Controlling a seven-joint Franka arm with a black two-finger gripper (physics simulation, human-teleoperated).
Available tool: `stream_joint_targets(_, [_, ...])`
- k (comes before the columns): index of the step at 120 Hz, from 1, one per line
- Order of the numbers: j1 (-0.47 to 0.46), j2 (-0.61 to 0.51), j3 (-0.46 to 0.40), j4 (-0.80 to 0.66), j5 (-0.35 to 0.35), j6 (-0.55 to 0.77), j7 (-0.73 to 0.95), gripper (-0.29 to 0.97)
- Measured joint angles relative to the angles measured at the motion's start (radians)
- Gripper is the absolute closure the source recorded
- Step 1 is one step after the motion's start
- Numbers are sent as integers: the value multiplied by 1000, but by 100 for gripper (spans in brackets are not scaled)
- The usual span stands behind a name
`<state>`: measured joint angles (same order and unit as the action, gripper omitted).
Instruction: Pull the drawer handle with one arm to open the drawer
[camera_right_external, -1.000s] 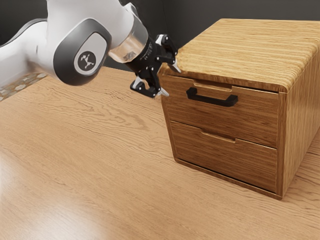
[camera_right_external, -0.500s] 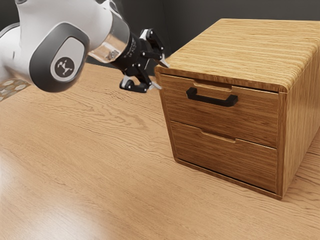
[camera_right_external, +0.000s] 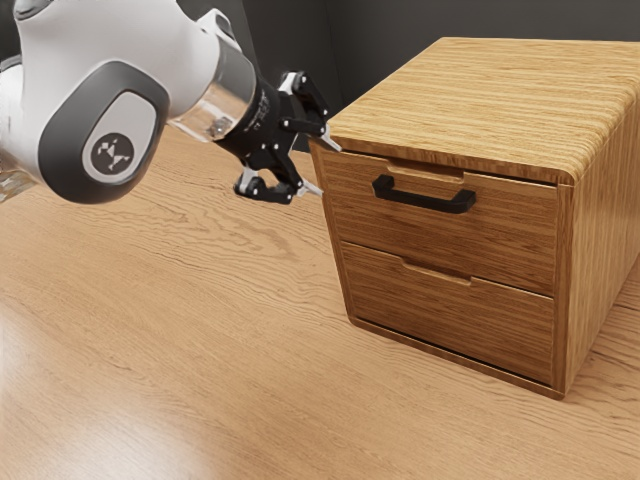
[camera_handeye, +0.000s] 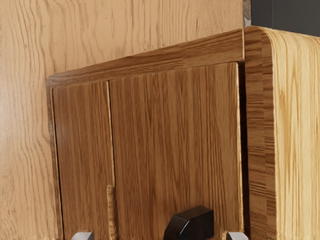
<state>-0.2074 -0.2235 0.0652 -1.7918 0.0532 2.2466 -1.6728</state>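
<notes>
Hovering at the cabinet's front corner, claw spread and holding nothing.

My claw (camera_right_external: 312, 158) hangs at the cabinet (camera_right_external: 500, 90) edge on the exterior view's left, level with the top drawer (camera_right_external: 500, 235) and short of its black handle (camera_right_external: 425, 195). That drawer and the bottom drawer (camera_right_external: 450, 300) both look flush with the cabinet face, so I can't see inside either. From the wrist view, the handle lies ahead, between my fingertips (camera_handeye: 82, 235), untouched. The cabinet stands on the wooden surface (camera_right_external: 150, 320).

White arm (camera_right_external: 110, 90) nearly level, black hand (camera_right_external: 320, 165) spread wide
</notes>
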Motion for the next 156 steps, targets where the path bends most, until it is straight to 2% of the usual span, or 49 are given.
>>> stream_joint_targets(24, [-2, 26, -50, 1, 0, 31, -5, 38])
stream_joint_targets(68, [-1, 90, -55, 5, -4, 133, -11, 40])
stream_joint_targets(156, [-4, 148, -70, 3, -15, 177, -21, 46])
